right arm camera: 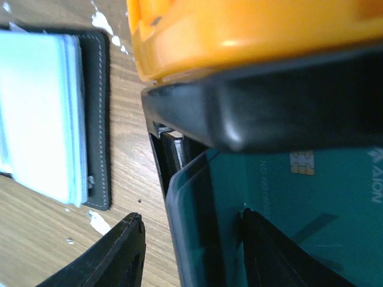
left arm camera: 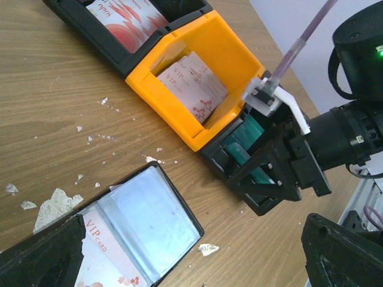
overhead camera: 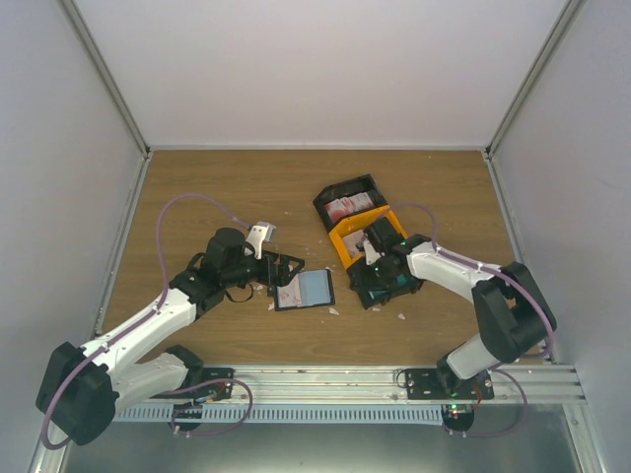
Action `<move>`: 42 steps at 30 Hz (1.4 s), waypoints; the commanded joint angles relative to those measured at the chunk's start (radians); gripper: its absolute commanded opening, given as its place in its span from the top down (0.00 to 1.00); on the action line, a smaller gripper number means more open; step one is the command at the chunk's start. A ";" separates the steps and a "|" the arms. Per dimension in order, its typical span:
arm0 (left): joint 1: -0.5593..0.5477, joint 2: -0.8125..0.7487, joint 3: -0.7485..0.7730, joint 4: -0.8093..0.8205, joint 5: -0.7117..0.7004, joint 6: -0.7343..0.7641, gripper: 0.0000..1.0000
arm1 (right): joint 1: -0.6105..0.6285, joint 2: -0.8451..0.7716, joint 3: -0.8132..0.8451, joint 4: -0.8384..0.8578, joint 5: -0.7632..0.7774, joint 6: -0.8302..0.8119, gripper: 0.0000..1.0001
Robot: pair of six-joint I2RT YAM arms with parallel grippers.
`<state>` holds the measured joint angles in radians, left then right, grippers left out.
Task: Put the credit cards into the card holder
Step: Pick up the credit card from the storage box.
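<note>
**Card holder open on the table; right pincer astride a tray wall over a teal card**

The card holder (overhead camera: 304,290) lay open and flat on the table (overhead camera: 197,197), its pale pockets facing up. A white-and-pink VIP card (left arm camera: 111,266) showed in the pocket of one leaf. Small white scraps (left arm camera: 57,206) were scattered on the wood around the holder.

The left gripper (overhead camera: 284,268) hung just over the holder's far edge. Its jaws were spread wide and held nothing.

Three open trays stood in a row on the right arm's side of the holder, running diagonally away from it.
- The near black tray (right arm camera: 269,113), just beside the holder, held a teal card (right arm camera: 323,203).
- The orange tray (left arm camera: 227,54), touching the near black tray, held a leaning pink-printed card (left arm camera: 191,84).
- The far black tray (left arm camera: 72,15), farthest from the holder, held a red-printed card (left arm camera: 122,15).

The right gripper (right arm camera: 192,239) reached into the near black tray at the wall facing the holder. Its jaws were partly spread and astride that wall. One finger (right arm camera: 114,257) stood outside with bare wood showing between it and the wall. The other finger was inside, over the teal card. It pinched nothing.
</note>
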<state>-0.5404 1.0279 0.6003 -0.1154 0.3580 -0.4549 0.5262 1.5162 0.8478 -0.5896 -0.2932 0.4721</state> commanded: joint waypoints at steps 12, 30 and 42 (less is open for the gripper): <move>0.000 0.012 -0.002 0.046 -0.019 0.012 0.01 | 0.051 0.009 0.066 -0.091 0.010 -0.091 0.59; 0.000 0.021 -0.003 0.052 -0.012 0.009 0.01 | 0.049 -0.037 0.056 -0.087 0.018 -0.061 0.65; 0.000 0.026 0.000 0.052 -0.009 0.008 0.01 | 0.047 -0.056 0.050 -0.082 0.004 -0.049 0.70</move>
<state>-0.5404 1.0477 0.6003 -0.1158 0.3515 -0.4549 0.5720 1.4826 0.8940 -0.6731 -0.2722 0.4107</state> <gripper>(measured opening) 0.990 0.313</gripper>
